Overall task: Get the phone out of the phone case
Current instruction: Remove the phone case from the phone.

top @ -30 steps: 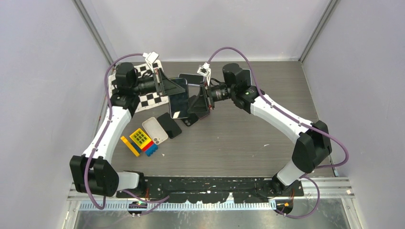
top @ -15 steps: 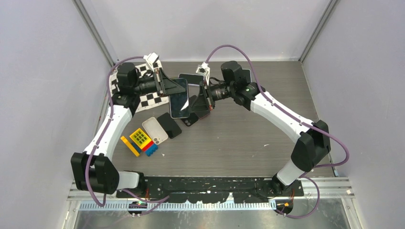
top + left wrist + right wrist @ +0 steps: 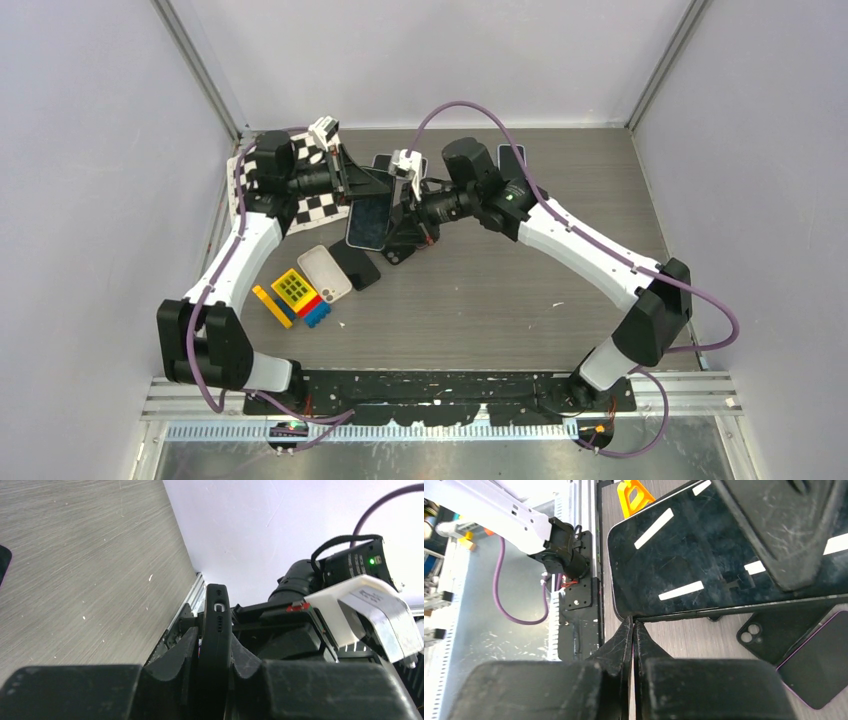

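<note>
The phone (image 3: 368,222), dark screen up and in a black case, is held above the table at the back centre. My left gripper (image 3: 362,190) is shut on its far end. In the left wrist view the cased phone (image 3: 216,630) stands edge-on between the two fingers. My right gripper (image 3: 408,215) is shut, and its tips (image 3: 633,623) touch the phone's lower edge near a corner. Nothing shows between its fingers. The phone's screen (image 3: 684,565) fills the top of the right wrist view, with a left finger (image 3: 784,530) lying over it.
An empty black case (image 3: 396,255) (image 3: 774,635) and a purple-edged phone (image 3: 819,665) lie under the held phone. A white case (image 3: 325,273), a black phone (image 3: 356,264) and toy bricks (image 3: 293,295) lie to the front left. A checkerboard (image 3: 300,205) lies at the back left.
Both grippers have turned with the phone. The right gripper has moved in against the phone's edge. The phone has turned and sits a little lower in the view.
</note>
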Motion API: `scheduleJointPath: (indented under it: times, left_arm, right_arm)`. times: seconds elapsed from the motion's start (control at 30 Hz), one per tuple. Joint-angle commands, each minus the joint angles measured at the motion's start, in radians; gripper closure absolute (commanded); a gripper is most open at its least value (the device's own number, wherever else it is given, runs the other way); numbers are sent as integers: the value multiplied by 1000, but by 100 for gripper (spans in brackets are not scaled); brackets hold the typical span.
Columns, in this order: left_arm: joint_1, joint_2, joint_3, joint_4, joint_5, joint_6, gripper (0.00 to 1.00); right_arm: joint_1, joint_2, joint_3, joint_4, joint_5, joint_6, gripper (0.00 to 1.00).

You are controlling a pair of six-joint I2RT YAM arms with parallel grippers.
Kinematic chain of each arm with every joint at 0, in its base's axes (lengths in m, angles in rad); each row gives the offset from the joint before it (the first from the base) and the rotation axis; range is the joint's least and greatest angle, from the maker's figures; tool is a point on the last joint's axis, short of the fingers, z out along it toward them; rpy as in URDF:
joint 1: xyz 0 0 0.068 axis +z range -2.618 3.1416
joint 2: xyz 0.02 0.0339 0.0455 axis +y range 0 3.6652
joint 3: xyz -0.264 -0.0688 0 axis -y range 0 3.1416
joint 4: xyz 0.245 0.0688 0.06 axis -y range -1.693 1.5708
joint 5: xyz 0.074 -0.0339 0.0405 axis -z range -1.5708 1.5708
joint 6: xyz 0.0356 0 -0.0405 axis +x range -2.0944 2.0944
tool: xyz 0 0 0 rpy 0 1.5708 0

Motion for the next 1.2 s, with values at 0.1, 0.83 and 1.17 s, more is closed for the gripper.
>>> scheduleJointPath:
  times: [0.1,0.83,1.17]
  left_arm:
    - [-49,-37,76,57,7,-263,100]
    - [107,-114,54,119,-60,-301,100]
    - [113,-123,17,89,-113,-227,100]
  right_arm:
    - [91,60,-17,10,170,-104,99]
    - [25,-40,-360,423,400,152,99]
    - [-67,-120,-358,636,88,474,51]
